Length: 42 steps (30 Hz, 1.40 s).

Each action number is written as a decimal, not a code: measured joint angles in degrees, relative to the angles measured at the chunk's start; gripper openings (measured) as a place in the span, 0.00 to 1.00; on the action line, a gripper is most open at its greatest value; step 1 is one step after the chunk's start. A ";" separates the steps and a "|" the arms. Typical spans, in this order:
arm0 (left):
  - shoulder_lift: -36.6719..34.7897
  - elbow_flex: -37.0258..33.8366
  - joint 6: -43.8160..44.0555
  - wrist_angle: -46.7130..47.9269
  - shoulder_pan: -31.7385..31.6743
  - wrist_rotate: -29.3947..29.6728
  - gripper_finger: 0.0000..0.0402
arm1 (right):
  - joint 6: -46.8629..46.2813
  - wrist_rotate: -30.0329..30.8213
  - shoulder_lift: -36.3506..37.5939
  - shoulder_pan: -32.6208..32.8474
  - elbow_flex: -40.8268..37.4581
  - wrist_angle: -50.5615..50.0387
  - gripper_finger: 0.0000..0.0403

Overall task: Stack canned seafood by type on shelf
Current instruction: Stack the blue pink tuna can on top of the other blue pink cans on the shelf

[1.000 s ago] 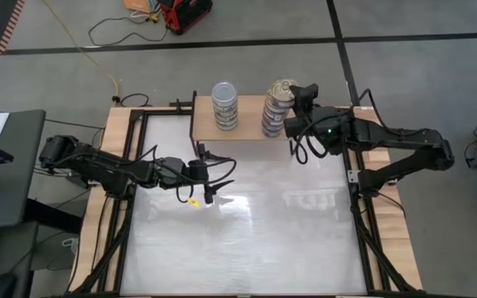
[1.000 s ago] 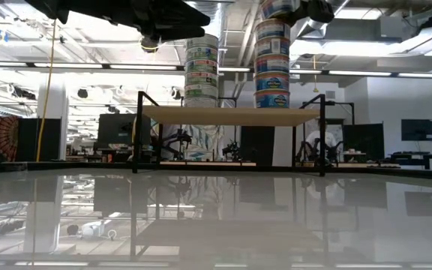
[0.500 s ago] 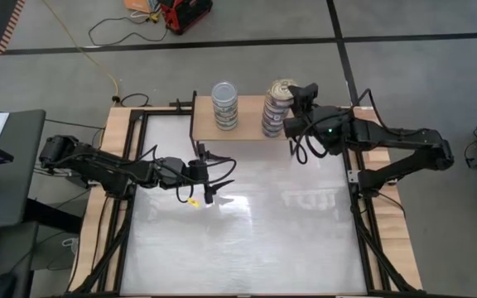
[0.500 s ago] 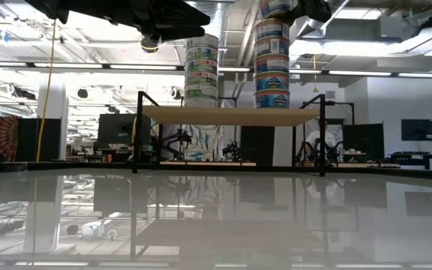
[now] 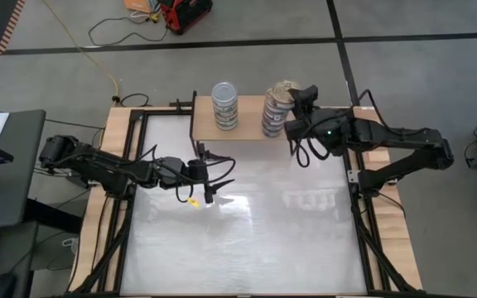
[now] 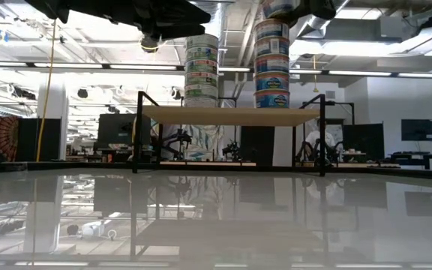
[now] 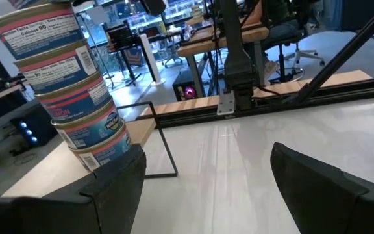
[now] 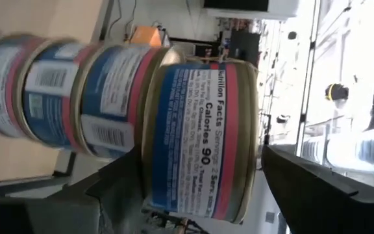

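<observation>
Two stacks of several tins each stand on the light-wood shelf (image 5: 248,117) (image 6: 231,115) at the table's far edge. The left stack (image 5: 224,105) (image 6: 202,71) has green-white labels. The right stack (image 5: 277,109) (image 6: 272,64) has blue-red labels. My right gripper (image 5: 293,94) (image 8: 203,149) is level at the top of the right stack, coming from the table's right. It is open, rolled on its side, with the top tin (image 8: 200,136) between its fingers. My left gripper (image 5: 212,180) (image 7: 206,153) hovers open over the table left of centre. A tin stack (image 7: 70,84) shows in the left wrist view.
The white tabletop (image 5: 247,240) stretches from the shelf to the near edge. The shelf's thin black legs (image 6: 136,131) (image 6: 322,135) stand on it. Black frame rails (image 5: 118,132) run along both sides. A yellow tag (image 5: 193,201) hangs under the left arm.
</observation>
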<state>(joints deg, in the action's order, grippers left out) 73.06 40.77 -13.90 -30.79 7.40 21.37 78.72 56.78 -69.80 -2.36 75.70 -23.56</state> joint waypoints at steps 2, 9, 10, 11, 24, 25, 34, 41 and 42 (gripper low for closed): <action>0.00 0.00 0.02 -0.02 0.01 -0.01 0.79 | -0.84 0.08 0.00 0.07 0.00 -0.67 0.82; 0.00 0.00 0.09 -0.52 0.02 -0.08 0.79 | -2.24 -1.19 -0.20 0.29 0.45 0.27 0.82; 0.00 0.00 0.18 -0.55 0.01 -0.14 0.79 | -2.28 -1.17 -0.58 0.45 0.86 0.27 0.82; 0.00 0.00 0.31 -0.63 0.01 -0.27 0.79 | -2.61 -1.19 -0.73 0.43 1.20 0.25 0.82; 0.00 0.00 0.45 -0.09 0.01 -0.55 0.79 | -5.23 -3.07 -3.48 0.28 4.59 -2.17 0.82; 0.00 0.00 0.45 -0.06 0.01 -0.55 0.79 | -5.22 -3.07 -3.50 0.05 4.57 -1.96 0.82; 0.00 0.00 0.21 0.04 0.02 -0.68 0.79 | -5.17 -3.11 -3.52 -1.00 5.13 -1.26 0.82; 0.00 0.00 0.25 0.02 0.01 -1.53 0.79 | -5.00 -3.44 -3.78 -0.88 6.33 -1.74 0.82; 0.00 0.00 0.31 0.02 0.02 -1.57 0.79 | -5.18 -3.44 -3.76 -0.93 6.43 -1.89 0.82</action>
<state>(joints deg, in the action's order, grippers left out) 73.06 40.77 -13.59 -30.76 7.42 19.80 73.55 53.34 -73.56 -3.29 82.13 -25.45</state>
